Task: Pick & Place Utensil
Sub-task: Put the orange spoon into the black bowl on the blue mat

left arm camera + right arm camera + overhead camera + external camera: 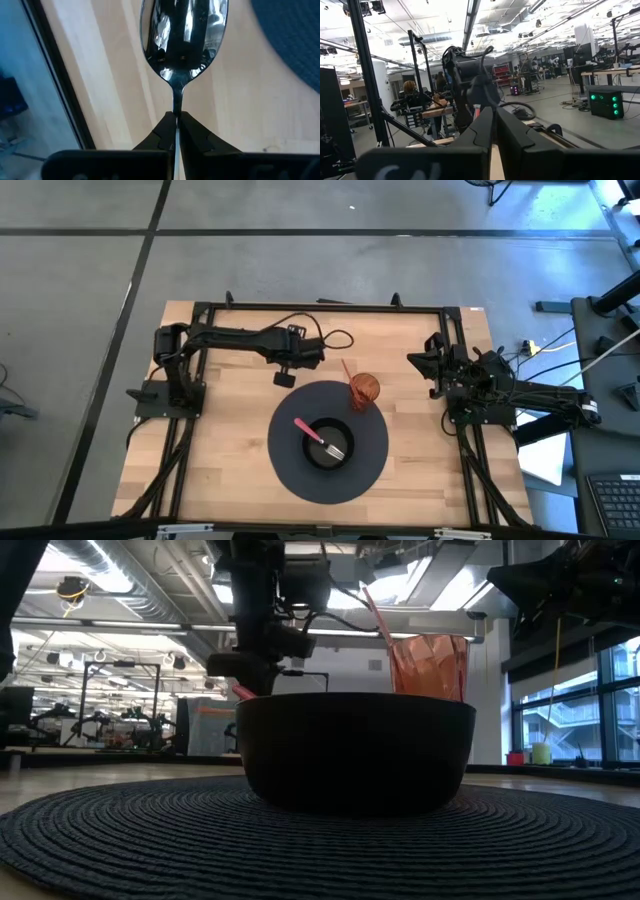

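My left gripper [285, 375] hangs over bare wood just beyond the far left rim of the round dark placemat [375, 470]. It is shut on a shiny metal spoon [182, 35]. A black bowl [328, 446] sits at the middle of the mat with a pink-handled fork [318, 434] lying in it. An orange see-through cup [364, 390] stands on the mat's far edge with a thin orange stick leaning in it. My right gripper [432, 365] is shut and empty at the table's right side. My left gripper pinches the spoon's thin neck [176, 102] between its two fingertips, just behind the spoon's bowl. The spoon lies along the fingers, and its bowl sticks out past them over the wooden tabletop. The handle behind the fingers is hidden by the gripper.
Black frame rails [320, 307] run along the table's far, left and right edges. A loose black cable [335, 338] loops near the left wrist. Bare wood [230, 440] lies left of the mat. In the low view the bowl [355, 750] hides the lower part of the left gripper.
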`<state>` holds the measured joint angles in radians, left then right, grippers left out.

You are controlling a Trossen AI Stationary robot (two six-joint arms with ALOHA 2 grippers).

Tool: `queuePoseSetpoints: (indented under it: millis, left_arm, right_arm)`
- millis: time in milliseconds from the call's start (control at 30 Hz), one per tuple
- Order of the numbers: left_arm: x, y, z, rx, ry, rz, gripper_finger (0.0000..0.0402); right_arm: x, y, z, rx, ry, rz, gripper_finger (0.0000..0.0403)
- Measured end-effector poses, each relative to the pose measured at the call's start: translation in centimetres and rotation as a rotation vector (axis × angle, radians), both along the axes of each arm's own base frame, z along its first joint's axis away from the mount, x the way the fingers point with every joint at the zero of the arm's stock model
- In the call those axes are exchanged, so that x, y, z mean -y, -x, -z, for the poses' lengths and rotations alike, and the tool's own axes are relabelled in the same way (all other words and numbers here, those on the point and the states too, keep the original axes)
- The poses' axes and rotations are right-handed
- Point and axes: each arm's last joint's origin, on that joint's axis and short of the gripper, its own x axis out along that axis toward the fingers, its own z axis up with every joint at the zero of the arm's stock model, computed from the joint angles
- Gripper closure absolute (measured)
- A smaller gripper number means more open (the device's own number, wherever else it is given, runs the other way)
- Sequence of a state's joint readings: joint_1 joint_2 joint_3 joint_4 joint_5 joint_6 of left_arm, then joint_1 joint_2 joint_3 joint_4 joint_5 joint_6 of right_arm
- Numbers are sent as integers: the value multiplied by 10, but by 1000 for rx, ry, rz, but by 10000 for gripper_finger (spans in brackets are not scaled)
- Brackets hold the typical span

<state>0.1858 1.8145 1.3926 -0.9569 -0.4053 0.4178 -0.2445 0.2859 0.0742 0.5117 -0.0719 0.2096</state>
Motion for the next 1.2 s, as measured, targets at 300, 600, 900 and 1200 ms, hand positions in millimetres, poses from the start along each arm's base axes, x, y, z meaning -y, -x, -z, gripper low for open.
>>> queuePoseSetpoints:
  millis: [300,600,900,1200]
  left_arm:
    - [23,-4,0,-7,-20,74,398]
    - [30,-5,0,-9,-20,88,398]
    - [31,-5,0,11,-14,44,398]
    - [21,-2,0,1,-65,-15,398]
  right_arm:
    - [0,0,0,2,6,2,379]
    - [0,2,-5,45,36,8,379]
    - [1,3,-7,72,58,71,379]
    - [1,3,-8,74,53,69,379]
